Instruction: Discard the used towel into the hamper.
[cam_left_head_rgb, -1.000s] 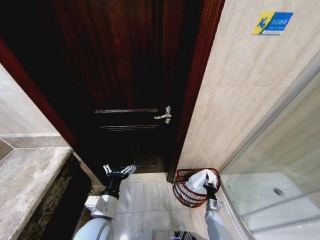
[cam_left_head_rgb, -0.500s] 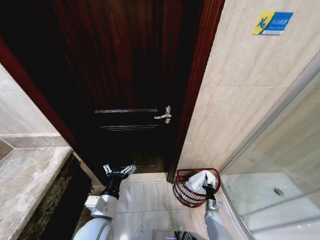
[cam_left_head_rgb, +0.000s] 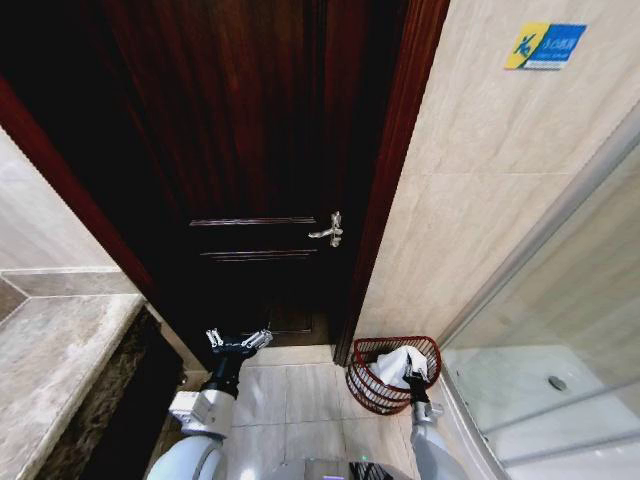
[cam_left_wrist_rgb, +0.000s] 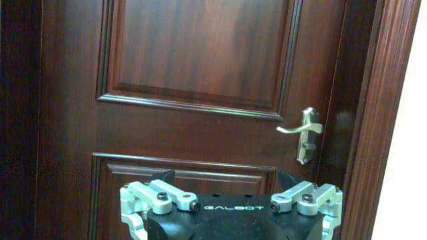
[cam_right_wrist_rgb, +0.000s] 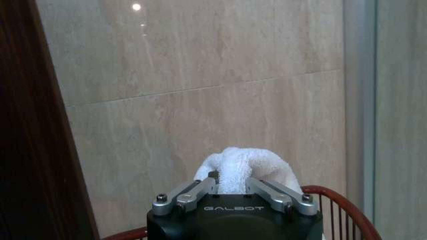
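Fingers (cam_right_wrist_rgb: 200, 192) of right gripper (cam_right_wrist_rgb: 231, 186) pinch towel (cam_right_wrist_rgb: 245, 165) above hamper (cam_left_head_rgb: 365, 385).

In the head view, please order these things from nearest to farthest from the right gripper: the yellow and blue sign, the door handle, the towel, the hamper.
1. The towel, white, in the right gripper, over the hamper's mouth.
2. The hamper, on the floor around and under the towel, in the corner beside the door frame.
3. The door handle, higher, on the dark door.
4. The yellow and blue sign, high on the tiled wall.

towel (cam_left_head_rgb: 392, 364) in hamper (cam_left_head_rgb: 371, 387) | hamper right of door (cam_left_head_rgb: 250, 150)
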